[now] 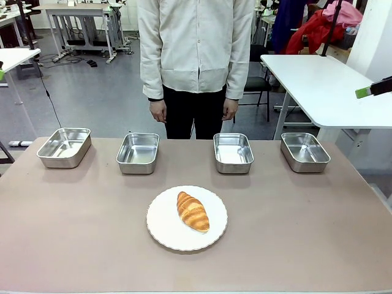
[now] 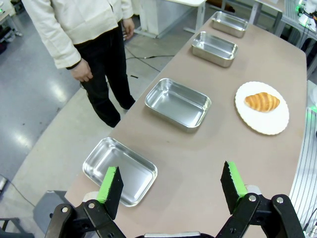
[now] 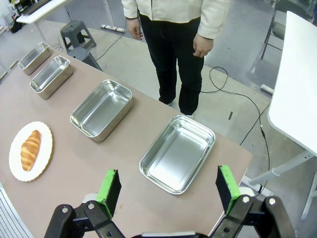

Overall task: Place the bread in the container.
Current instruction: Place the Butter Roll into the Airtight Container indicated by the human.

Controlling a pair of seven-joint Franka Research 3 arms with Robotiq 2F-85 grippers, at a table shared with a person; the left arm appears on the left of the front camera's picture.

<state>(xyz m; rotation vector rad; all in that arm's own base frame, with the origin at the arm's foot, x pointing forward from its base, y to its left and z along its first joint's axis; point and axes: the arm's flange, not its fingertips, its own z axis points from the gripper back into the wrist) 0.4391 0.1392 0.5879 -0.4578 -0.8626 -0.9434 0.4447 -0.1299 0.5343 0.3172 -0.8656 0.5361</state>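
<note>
Brown table (image 1: 73, 245) spans the scene, with a person (image 1: 196, 49) standing at its far side, arms down, and four empty steel pans (image 1: 138, 153) in a row along the far half. Nearer, at the middle, sits a white plate (image 1: 160, 225) bearing the bread (image 1: 193, 211), well apart from every pan. Left gripper (image 2: 171, 168) is raised off to the left side and right gripper (image 3: 167, 172) off to the right side, each with jaws spread wide and holding nothing.
</note>
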